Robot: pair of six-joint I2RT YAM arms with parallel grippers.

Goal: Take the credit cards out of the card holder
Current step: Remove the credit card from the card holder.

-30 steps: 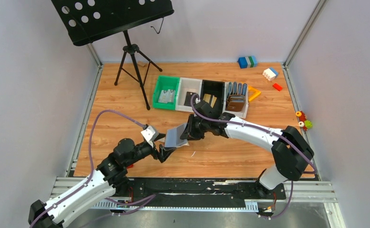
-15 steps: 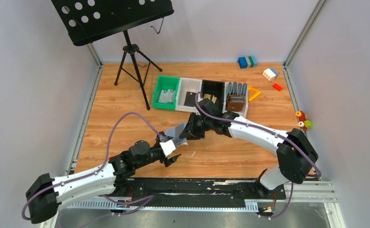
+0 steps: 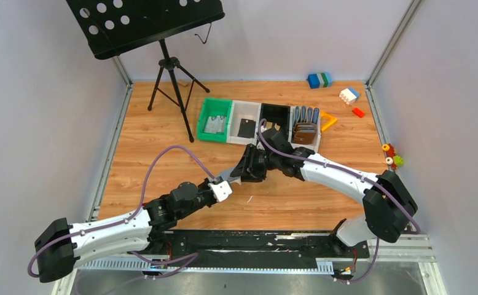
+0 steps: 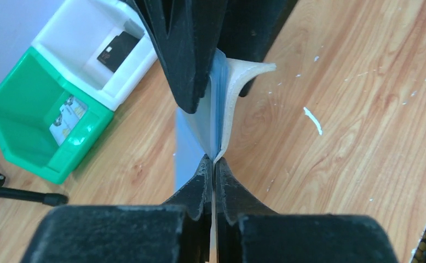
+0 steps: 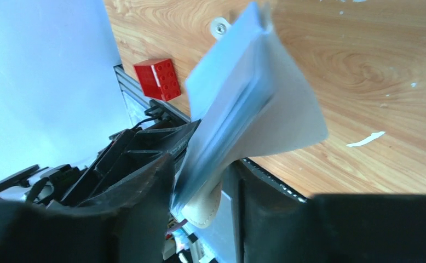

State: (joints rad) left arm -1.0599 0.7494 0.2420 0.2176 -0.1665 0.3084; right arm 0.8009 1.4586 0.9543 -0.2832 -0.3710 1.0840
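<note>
The pale grey-beige card holder [image 3: 232, 171], light blue-grey inside, hangs above the table between both grippers. In the left wrist view my left gripper [image 4: 213, 162] is shut on the card holder's [image 4: 230, 98] near edge, where the beige cover and blue lining meet. My right gripper [image 5: 200, 171] stands open around the far end of the card holder [image 5: 254, 109], with a gap beside the beige tab. Credit cards lie in the bins: a black one [image 3: 246, 128] in the white bin and silvery ones [image 3: 214, 125] in the green bin. Any cards still inside the holder are hidden.
A row of bins [image 3: 230, 110] stands behind the grippers, with brown wallets [image 3: 304, 130] in a rack at its right end. A music stand [image 3: 169, 67] rises at the back left. Toy bricks [image 3: 348, 94] lie at the back right, and a red brick [image 5: 157, 78] near the table's front edge.
My left gripper swung in under the card holder and shut on its near edge. The right gripper's jaws widened and rose slightly.
</note>
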